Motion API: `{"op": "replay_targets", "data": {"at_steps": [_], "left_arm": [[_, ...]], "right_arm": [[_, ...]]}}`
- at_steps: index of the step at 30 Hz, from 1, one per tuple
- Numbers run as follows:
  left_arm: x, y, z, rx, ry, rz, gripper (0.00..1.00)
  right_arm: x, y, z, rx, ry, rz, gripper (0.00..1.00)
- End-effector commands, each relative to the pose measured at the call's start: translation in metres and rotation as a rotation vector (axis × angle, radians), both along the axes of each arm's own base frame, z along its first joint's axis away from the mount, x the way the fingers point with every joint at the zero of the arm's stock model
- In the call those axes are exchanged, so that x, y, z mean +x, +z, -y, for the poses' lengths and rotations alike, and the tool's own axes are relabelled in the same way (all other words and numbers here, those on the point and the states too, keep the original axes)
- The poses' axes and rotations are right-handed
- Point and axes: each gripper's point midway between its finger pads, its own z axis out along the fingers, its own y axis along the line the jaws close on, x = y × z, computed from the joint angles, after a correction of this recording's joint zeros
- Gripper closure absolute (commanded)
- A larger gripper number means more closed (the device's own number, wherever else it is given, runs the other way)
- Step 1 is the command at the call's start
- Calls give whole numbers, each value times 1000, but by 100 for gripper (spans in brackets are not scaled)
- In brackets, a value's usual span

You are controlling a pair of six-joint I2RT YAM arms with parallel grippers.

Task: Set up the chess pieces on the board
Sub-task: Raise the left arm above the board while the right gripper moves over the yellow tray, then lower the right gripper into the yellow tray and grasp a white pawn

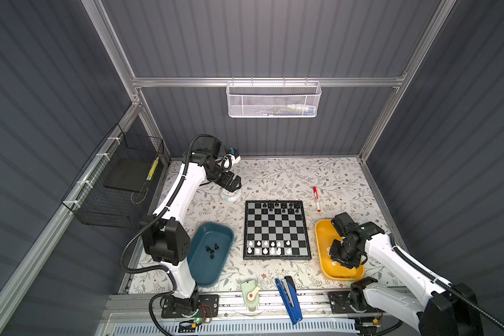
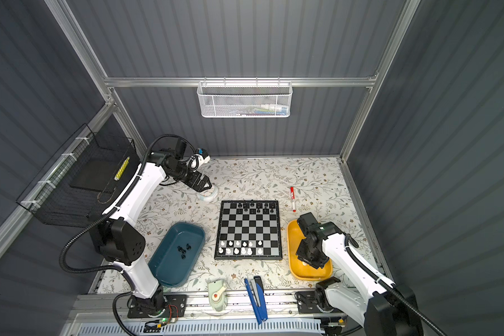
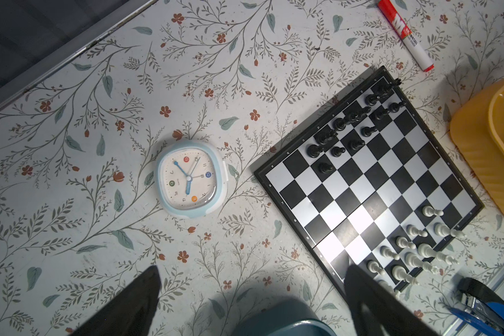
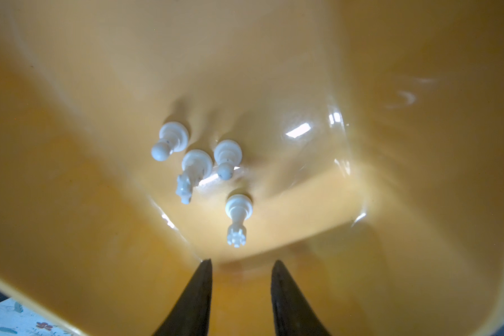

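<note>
Chess pieces (image 1: 265, 250) partly fill the board (image 1: 277, 225) in both top views, white near, black far; spare black ones sit in the teal tray (image 1: 207, 270). The left wrist view shows the left gripper (image 3: 252, 269) spread wide above a clock (image 3: 190, 179); the board's rim carries numbers, and the marker (image 3: 405, 36) print is unreadable. The right wrist view shows the right gripper (image 4: 240, 263), jaws parted and empty, inside the yellow tray (image 4: 70, 203) over four white pieces (image 4: 198, 163); the next move is likely to lower onto the nearest and pinch.

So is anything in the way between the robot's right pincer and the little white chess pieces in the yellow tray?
No, nothing visible. The right pincer hangs open inside the yellow oblong plastic tray, and only bare tray floor lies between its tips and the nearest small white plastic chess piece.
</note>
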Motion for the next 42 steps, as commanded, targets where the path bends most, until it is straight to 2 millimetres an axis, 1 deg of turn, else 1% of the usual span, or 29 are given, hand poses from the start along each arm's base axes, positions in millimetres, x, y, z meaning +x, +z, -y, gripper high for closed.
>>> {"op": "replay_targets", "data": {"at_steps": [1, 6, 11, 19, 21, 28, 32, 35, 42], "left_arm": [[-6, 0, 3, 12, -5, -15, 0], [-10, -3, 5, 30, -18, -16, 0], [-12, -6, 9, 34, -29, -23, 0], [-15, -8, 16, 42, -57, -29, 0], [-19, -9, 20, 43, -81, -41, 1], [-52, -9, 41, -54, -227, -131, 0], [-55, -12, 43, -46, -240, -140, 0], [-58, -9, 46, -53, -252, -143, 0], [-79, -1, 58, -128, -347, -184, 0]], "right_arm": [[4, -4, -1, -2, -21, 12, 63], [2, -9, 0, -9, -22, -2, 63], [2, -10, 3, -21, -36, 6, 64], [-4, -18, 6, -28, -60, 1, 67], [-3, -18, 6, -31, -62, 10, 68], [0, -20, 5, -26, -51, 6, 70], [1, -20, 4, -27, -48, 9, 72], [1, -20, 4, -23, -44, 4, 73], [0, -22, 3, -19, -46, -3, 74]]}}
